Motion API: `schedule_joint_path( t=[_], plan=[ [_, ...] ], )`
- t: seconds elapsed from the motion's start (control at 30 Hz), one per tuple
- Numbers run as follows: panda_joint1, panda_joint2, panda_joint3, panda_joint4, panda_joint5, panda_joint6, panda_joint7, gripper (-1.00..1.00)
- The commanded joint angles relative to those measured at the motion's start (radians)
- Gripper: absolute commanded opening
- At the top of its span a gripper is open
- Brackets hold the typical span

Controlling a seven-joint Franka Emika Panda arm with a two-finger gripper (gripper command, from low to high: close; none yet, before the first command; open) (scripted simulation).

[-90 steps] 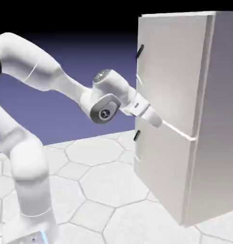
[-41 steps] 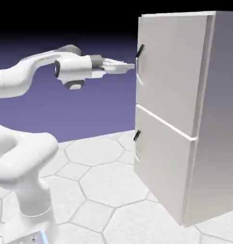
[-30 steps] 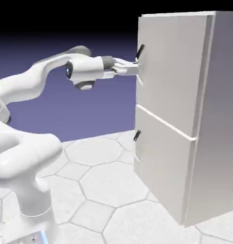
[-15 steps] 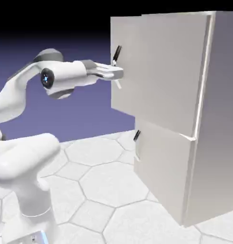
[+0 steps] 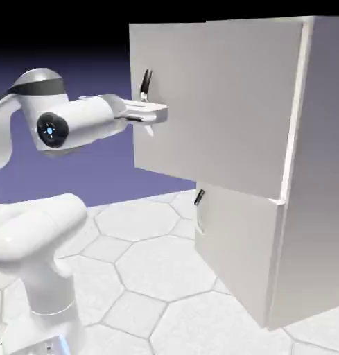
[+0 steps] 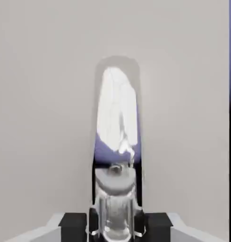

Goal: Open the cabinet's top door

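At the exterior view's left, the arm [image 5: 82, 125] reaches across, and its gripper [image 5: 152, 112] is closed on the handle [image 5: 145, 83]. Next, the top door [image 5: 227, 104] stands partly open, swung out from the cabinet [image 5: 324, 173] at the right — so this looks like the pulling step. The next move wants a wider arc — grip firm, wrist turning with the handle.

Top door [image 5: 220, 104] ajar, pale grey

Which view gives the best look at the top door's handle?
The hand view: the handle fills its lower middle, large, between the fingertips. The exterior view shows it small, partly behind the gripper.
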Motion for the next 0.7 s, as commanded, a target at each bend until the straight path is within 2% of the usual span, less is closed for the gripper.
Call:
schedule_joint_path(
  t=[0.0, 0.27, 0.67],
  plan=[
    [-0.032, -0.006, -0.018, -0.003, -0.004, -0.045, -0.004, -1.00],
    [-0.088, 0.219, -0.292, 0.039, -0.247, -0.293, -0.178, -1.00],
    [0.031, 0.654, -0.598, 0.245, -0.606, -0.535, -0.441, -1.00]
  ],
)
